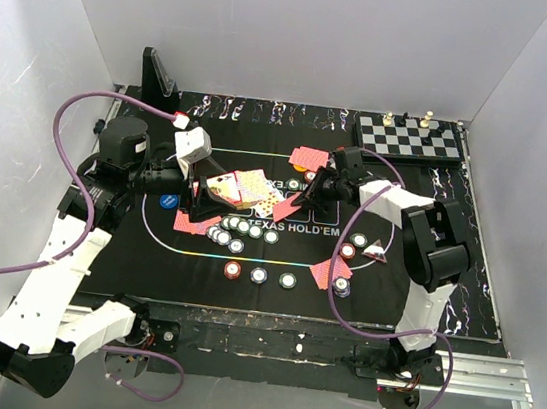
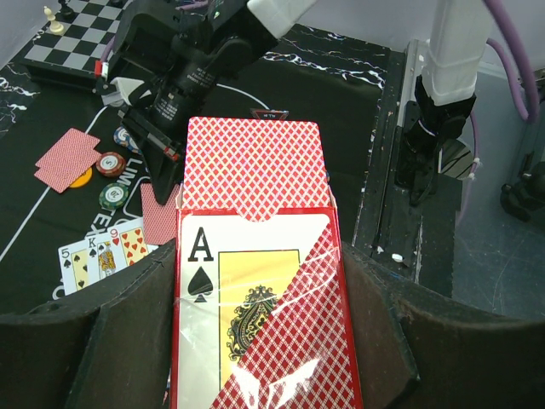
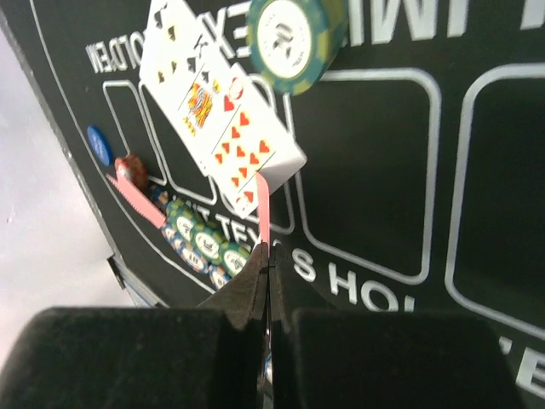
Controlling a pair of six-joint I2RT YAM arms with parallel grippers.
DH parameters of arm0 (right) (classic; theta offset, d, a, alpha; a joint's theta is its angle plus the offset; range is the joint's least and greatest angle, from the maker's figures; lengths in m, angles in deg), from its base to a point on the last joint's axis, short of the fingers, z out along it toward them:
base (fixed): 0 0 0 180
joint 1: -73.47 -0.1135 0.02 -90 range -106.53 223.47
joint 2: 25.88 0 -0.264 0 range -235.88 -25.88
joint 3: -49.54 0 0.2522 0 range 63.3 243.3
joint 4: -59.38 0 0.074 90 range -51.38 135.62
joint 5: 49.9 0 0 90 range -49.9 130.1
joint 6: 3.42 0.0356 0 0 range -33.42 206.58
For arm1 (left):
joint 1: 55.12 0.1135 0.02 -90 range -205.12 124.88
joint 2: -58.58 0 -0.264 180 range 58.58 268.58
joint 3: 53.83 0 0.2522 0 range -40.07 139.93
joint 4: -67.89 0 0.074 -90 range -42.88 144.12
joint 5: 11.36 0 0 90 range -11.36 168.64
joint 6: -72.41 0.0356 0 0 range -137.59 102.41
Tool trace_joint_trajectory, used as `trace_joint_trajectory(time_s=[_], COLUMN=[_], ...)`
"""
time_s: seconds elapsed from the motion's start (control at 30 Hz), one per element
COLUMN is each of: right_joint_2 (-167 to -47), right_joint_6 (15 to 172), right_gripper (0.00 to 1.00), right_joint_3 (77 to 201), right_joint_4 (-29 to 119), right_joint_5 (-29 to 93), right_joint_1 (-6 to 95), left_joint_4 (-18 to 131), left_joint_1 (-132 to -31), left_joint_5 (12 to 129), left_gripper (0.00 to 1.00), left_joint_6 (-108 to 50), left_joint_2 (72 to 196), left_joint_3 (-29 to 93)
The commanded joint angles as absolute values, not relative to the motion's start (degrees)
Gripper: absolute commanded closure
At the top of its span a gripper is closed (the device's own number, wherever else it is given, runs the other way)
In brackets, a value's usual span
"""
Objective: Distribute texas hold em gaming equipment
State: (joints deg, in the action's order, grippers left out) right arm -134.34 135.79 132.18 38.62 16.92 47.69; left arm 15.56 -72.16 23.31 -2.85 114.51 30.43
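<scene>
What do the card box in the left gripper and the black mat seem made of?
Card box: glossy, likely clear plastic or film-wrapped card; streaky glare crosses its face. Mat: matte black, probably felt or fabric; no glare, white print.

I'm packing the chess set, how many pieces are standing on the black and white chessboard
More than 2. Pale chess pieces stand toward the left end of the black-and-white chessboard's far edge and right of centre, with dark ones on the board too. None looks hidden.
</scene>
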Motion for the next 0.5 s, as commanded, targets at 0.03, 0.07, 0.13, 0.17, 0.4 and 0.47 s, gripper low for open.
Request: trace_joint_trajectory(time_s=[0.03, 0.07, 0.13, 0.17, 0.4, 0.47], right_joint_2=[-137.06, -137.23, -137.76, -137.85, -138.64, -139.25], right_joint_6=[139.14, 139.14, 139.32, 139.23, 138.53, 138.09], right_gripper=[0.99, 0.99, 0.99, 0.99, 0.99, 0.99], right_joint_3=[132.74, 132.56, 132.47, 132.47, 133.17, 133.7], right_joint_4=[47.01, 47.2, 46.85, 46.33, 42.11, 40.97], right_joint_5=[19.79, 20.23, 20.5, 20.85, 24.54, 25.5], right_joint_1=[47.54, 47.45, 47.37, 47.19, 46.14, 45.79], left_joint_4=[16.07, 15.89, 15.72, 15.72, 15.8, 15.8], left_joint_1=[-72.0, -72.09, -72.0, -72.09, -72.09, -72.09], left_joint_5=[22.48, 22.48, 22.57, 22.57, 22.48, 22.48], left_gripper=[1.0, 1.0, 1.0, 1.0, 1.0, 1.0], left_joint_6=[-2.57, -2.39, -2.39, -2.3, -2.39, -2.56], left_joint_2=[112.99, 113.08, 112.9, 112.9, 112.81, 112.55], left_joint_3=[31.65, 31.65, 31.65, 31.74, 31.83, 31.83])
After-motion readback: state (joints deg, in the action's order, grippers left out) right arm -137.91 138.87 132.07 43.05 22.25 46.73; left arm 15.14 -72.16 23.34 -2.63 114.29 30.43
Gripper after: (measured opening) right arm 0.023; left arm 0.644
